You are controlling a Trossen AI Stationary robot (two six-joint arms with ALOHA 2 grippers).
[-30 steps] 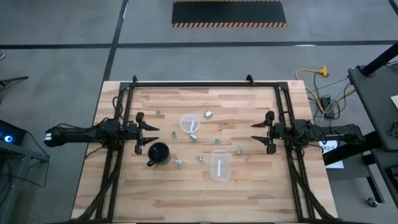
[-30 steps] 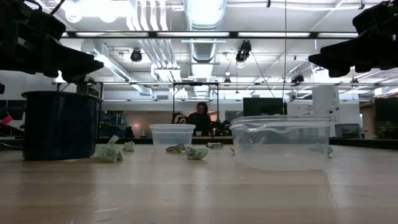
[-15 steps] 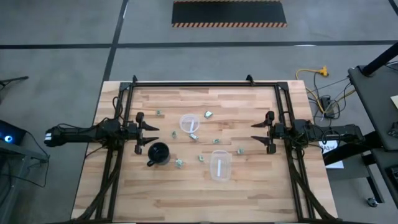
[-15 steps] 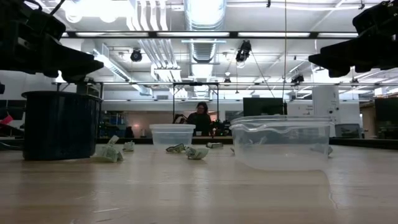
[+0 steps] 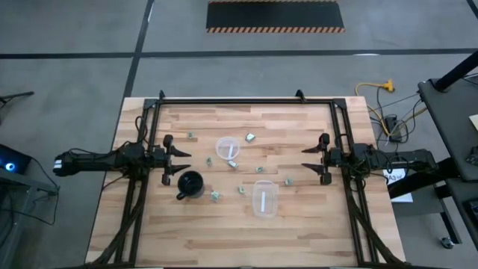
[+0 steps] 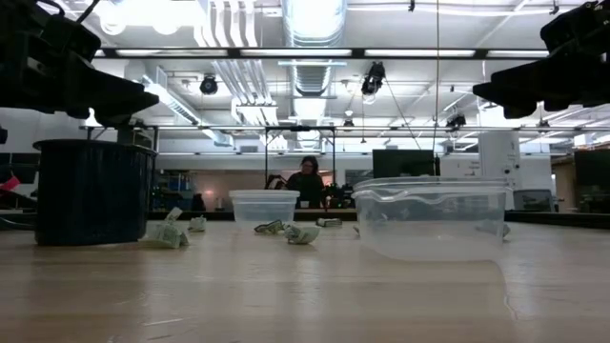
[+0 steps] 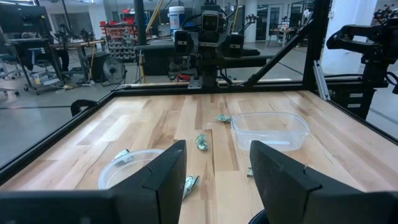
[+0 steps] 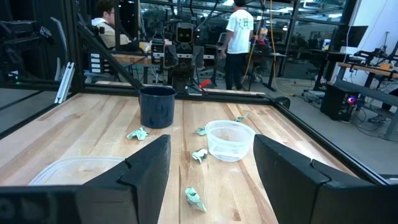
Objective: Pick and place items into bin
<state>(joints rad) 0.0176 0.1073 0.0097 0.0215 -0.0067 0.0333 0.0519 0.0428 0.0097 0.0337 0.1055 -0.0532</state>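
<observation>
The left gripper (image 5: 181,166) hangs above the wooden table's (image 5: 187,232) left edge, just beside the black mug (image 5: 191,184), fingers spread and empty. The right gripper (image 5: 307,161) hangs over the right edge, also spread and empty. The crumpled pale green items (image 5: 251,137) lie scattered mid-table around the round clear container (image 5: 227,148) and the rectangular clear bin (image 5: 264,198).

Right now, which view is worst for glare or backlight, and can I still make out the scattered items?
Low view: bright ceiling lights backlight the scene, black mug a silhouette, items dim. High view: even light, items clear on the table. Wrist views: evenly lit.
</observation>
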